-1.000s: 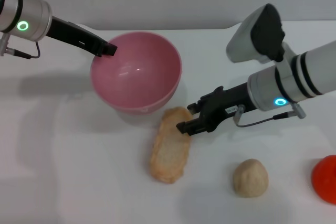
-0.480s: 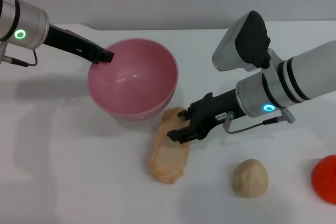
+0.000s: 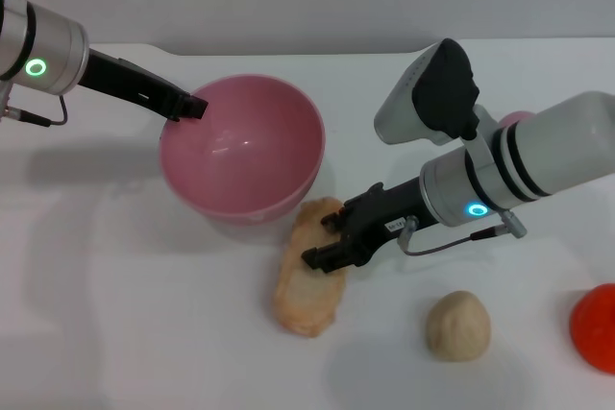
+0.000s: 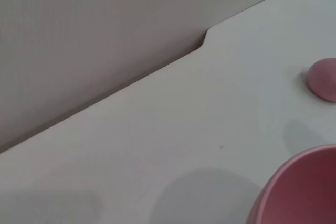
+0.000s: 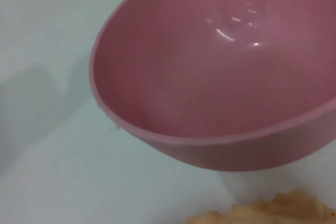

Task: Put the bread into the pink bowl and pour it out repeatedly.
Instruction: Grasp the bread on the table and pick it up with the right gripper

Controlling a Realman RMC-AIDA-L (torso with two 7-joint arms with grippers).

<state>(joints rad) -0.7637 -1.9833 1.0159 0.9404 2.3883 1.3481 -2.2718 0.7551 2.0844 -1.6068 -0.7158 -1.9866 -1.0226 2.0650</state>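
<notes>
The bread (image 3: 309, 268) lies pale side up beside the empty pink bowl (image 3: 242, 146), not yet lifted. The right gripper (image 3: 322, 242) straddles it with fingers spread and must next close; the left gripper (image 3: 192, 106) pinches the bowl's rim.

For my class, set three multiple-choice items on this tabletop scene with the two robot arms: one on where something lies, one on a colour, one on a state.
1. Where is the bread?
A. inside the bowl
B. on the table just in front of the bowl
C. held up in the air

2. What colour is the bowl?
A. pink
B. blue
C. white

3. What does the bowl hold?
A. the bread
B. the round bun
C. nothing

Answers:
1 B, the loaf lies flat on the white table at the bowl's near side, with the right gripper on it.
2 A, glossy pink; the left gripper is at its rim.
3 C, its inside is bare; the round bun sits on the table.
</notes>
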